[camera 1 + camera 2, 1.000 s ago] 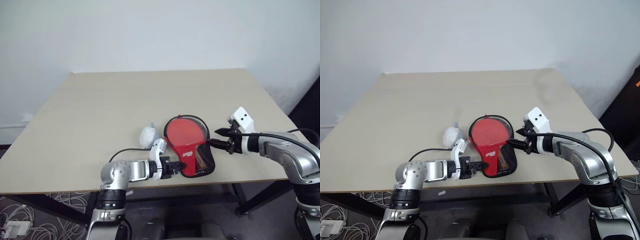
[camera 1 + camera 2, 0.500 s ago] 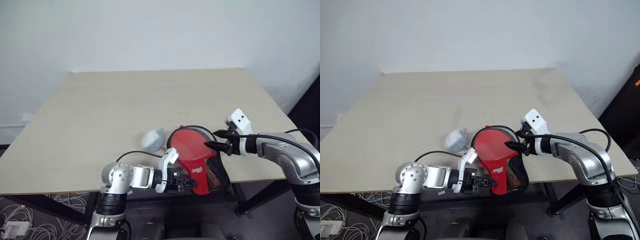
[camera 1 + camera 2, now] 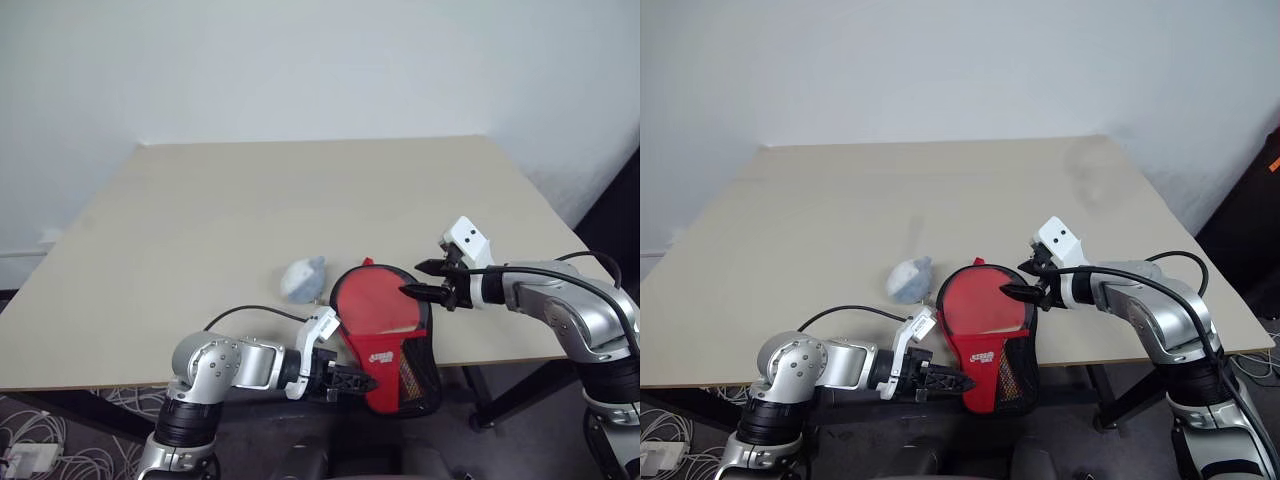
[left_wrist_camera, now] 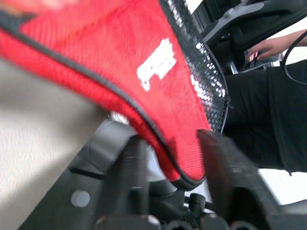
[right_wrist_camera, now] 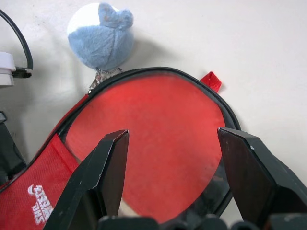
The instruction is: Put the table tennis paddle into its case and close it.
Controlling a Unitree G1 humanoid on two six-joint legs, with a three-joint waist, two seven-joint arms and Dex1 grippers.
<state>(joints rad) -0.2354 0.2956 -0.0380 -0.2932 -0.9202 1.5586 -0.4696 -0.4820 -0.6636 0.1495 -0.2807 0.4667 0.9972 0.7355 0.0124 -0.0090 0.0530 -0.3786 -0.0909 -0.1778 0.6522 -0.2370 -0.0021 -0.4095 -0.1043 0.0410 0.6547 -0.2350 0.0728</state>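
The red case lies at the table's front edge, its narrow black-mesh end hanging over the edge. Inside its black-edged round end shows the smooth red face of the table tennis paddle; the handle is hidden. My left gripper is below the table edge, at the hanging end. In the left wrist view its fingers stand apart on either side of the case's lower edge. My right gripper hovers open just above the paddle's face, holding nothing.
A blue and white plush ball lies on the beige table beside the case's round end. A black cable runs along my left arm. A person's hand and dark clothing show beyond the table edge.
The case with the paddle has slid toward the front edge, and its narrow end now hangs over. My left gripper drew back with it and spread its fingers. The right gripper barely moved.
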